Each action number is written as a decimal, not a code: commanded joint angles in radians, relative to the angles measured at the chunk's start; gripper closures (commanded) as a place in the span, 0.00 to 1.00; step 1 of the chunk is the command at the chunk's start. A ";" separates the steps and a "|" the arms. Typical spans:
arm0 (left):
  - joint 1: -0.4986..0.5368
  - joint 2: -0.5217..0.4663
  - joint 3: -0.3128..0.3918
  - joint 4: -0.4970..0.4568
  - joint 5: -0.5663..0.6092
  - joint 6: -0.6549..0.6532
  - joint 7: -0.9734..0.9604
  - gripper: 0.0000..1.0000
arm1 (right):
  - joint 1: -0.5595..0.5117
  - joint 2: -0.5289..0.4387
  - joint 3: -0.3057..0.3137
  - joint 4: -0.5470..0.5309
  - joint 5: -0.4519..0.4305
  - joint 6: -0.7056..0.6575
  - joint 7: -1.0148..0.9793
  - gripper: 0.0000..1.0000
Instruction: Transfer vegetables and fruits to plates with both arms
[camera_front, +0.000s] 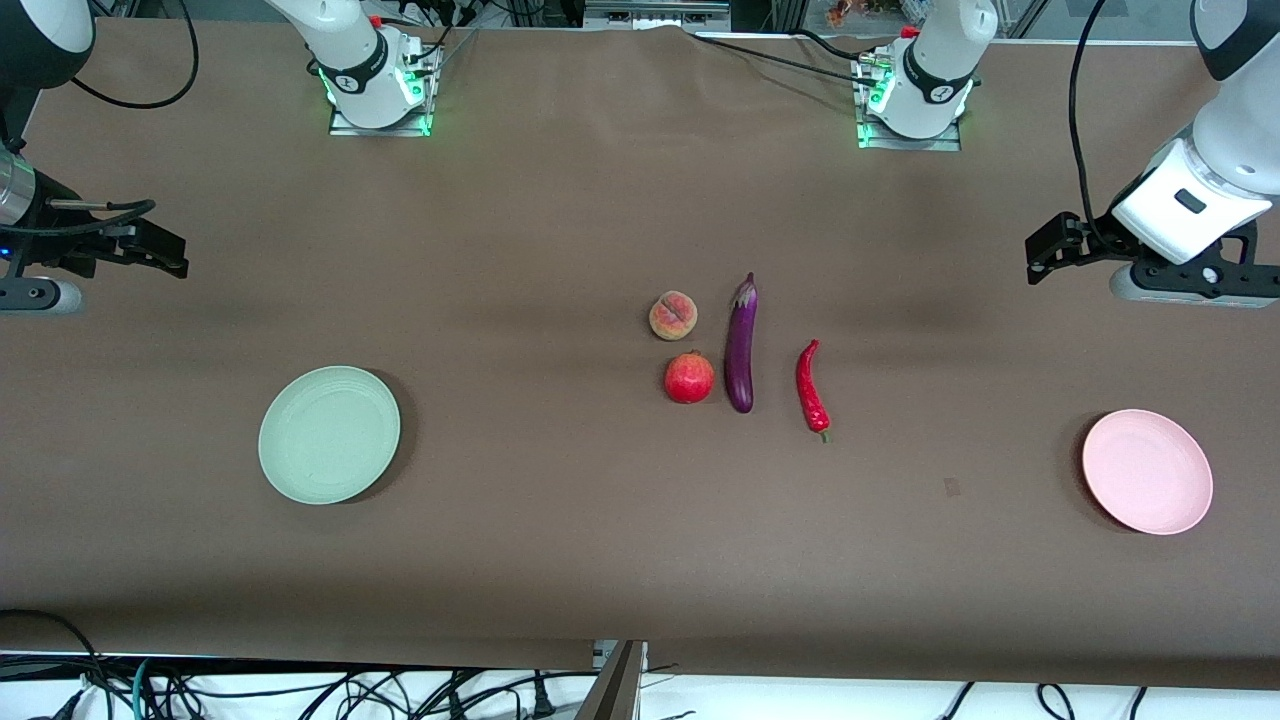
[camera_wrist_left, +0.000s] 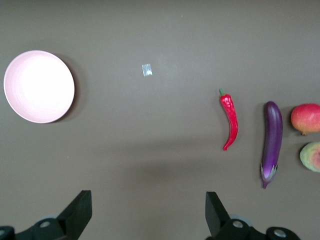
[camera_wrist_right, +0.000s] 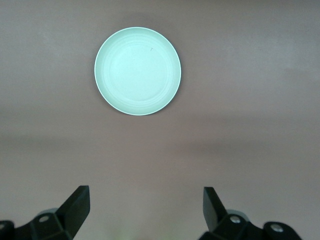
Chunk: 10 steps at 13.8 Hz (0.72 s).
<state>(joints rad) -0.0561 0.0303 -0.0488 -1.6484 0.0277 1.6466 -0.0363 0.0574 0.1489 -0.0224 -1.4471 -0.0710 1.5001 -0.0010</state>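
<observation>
Brown table (camera_front: 560, 220) bears untouched produce; left end effector (camera_wrist_left: 149, 212) and right end effector (camera_wrist_right: 146, 207) hover agape, empty.

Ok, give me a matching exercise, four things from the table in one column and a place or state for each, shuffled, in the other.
Things:
1. peach
2. chili pepper
3. green plate
4. left hand

Places or states:
A. empty, toward the right arm's end of the table
B. open, holding nothing
C. lying between the eggplant and the pink plate
D. farther from the front camera than the pomegranate, right beside it

Pairs: 1-D, 2-C, 3-A, 4-B
</observation>
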 joint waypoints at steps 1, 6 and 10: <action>-0.022 0.040 0.000 0.029 0.001 -0.057 0.021 0.00 | -0.013 0.012 0.009 0.022 0.016 -0.006 -0.005 0.00; -0.145 0.204 -0.003 0.025 -0.032 -0.057 -0.039 0.00 | -0.010 0.037 0.009 0.022 0.016 -0.001 0.004 0.00; -0.195 0.347 -0.005 0.016 -0.086 0.114 -0.235 0.00 | -0.013 0.067 0.009 0.013 0.031 0.035 0.006 0.00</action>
<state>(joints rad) -0.2365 0.3126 -0.0620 -1.6551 -0.0354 1.7174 -0.2195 0.0574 0.1966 -0.0216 -1.4474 -0.0646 1.5316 -0.0010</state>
